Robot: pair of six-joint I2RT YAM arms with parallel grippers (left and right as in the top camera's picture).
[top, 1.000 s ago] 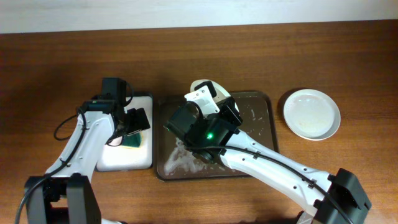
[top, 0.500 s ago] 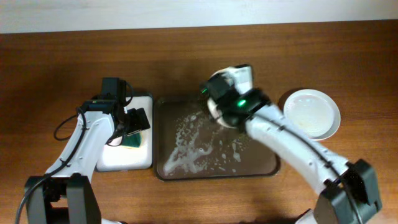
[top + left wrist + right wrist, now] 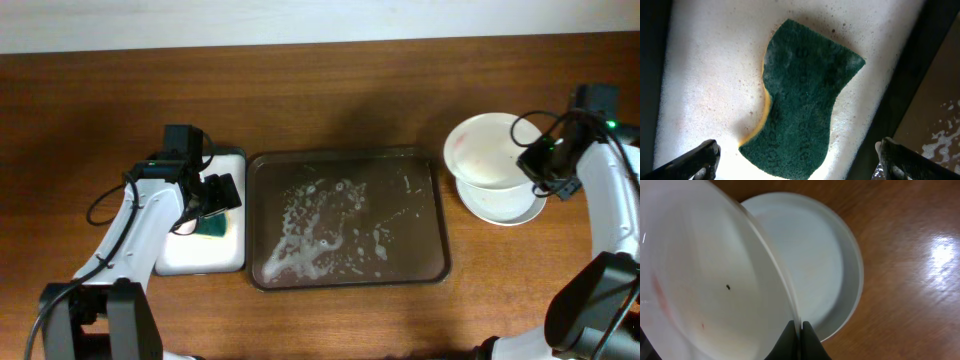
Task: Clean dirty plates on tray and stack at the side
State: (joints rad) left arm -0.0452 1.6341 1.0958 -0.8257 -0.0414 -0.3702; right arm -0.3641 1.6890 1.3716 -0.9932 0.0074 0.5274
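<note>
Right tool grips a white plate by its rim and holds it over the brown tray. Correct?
Not quite. The right tool does grip the white plate by its rim, but holds it over a second plate on the table beside the brown tray, not over the tray. The overhead view shows this.

A: Where is the right hand [image 3: 800,329] now?
B: Gone from the dark brown rectangular tray [image 3: 410,255] to the far right. It carries the white round plate [image 3: 485,150], faintly red-smeared, tilted above the pale round plate [image 3: 505,207] on the tabletop [image 3: 400,80].
A: And the tray?
B: Fully uncovered now, its foamy streaks [image 3: 310,240] showing.
</note>
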